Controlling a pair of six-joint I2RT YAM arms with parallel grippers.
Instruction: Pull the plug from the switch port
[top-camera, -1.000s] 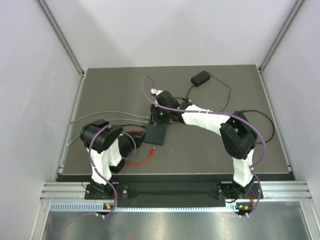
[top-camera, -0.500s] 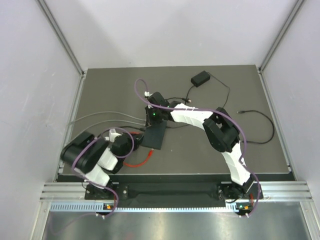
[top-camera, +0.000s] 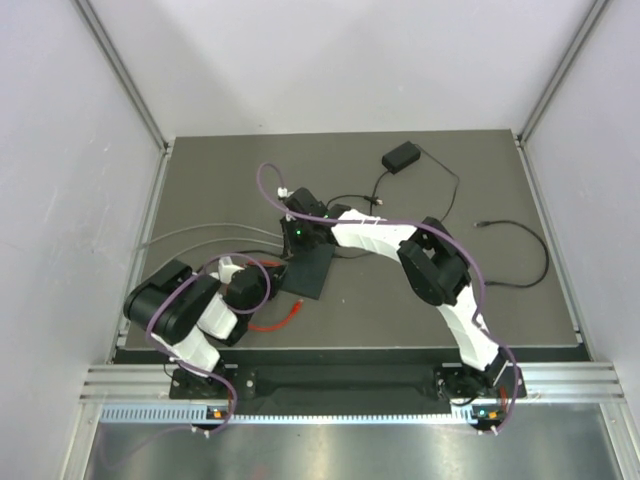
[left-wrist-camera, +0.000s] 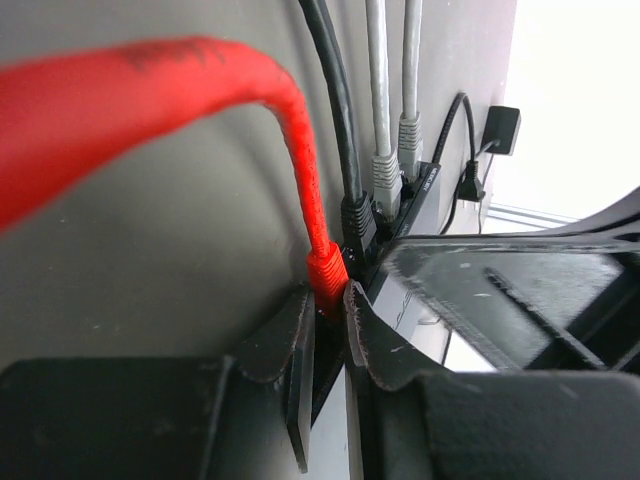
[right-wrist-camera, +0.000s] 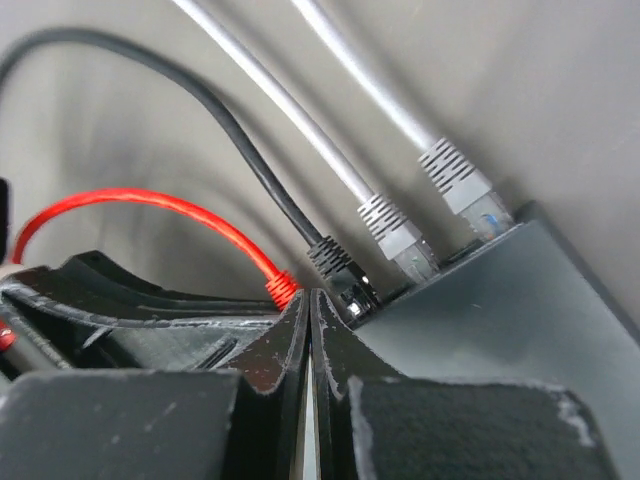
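Top view: the switch (top-camera: 312, 272) lies flat on the dark table (top-camera: 380, 320), left of centre, with both of my arms bent in over it. Any lettering on it is too small for me to make out.

Left wrist view: four plugs sit in a row along the switch's socket edge: the red plug (left-wrist-camera: 327, 272) nearest, then a black plug (left-wrist-camera: 358, 222), then two grey plugs (left-wrist-camera: 386, 185). The left gripper (left-wrist-camera: 328, 300) has its jaws drawn in narrow on the red plug, one fingertip against each side of its boot. The red cable (left-wrist-camera: 150, 90) arches up and away towards the camera.

Right wrist view: the right gripper (right-wrist-camera: 310, 305) has its fingers pressed together with nothing between them. Their tips are just beside the red and black plugs, at the socket edge.

Top view, far side: the power brick (top-camera: 400, 157) sits well apart from the switch, with its thin black cord looping across the table.
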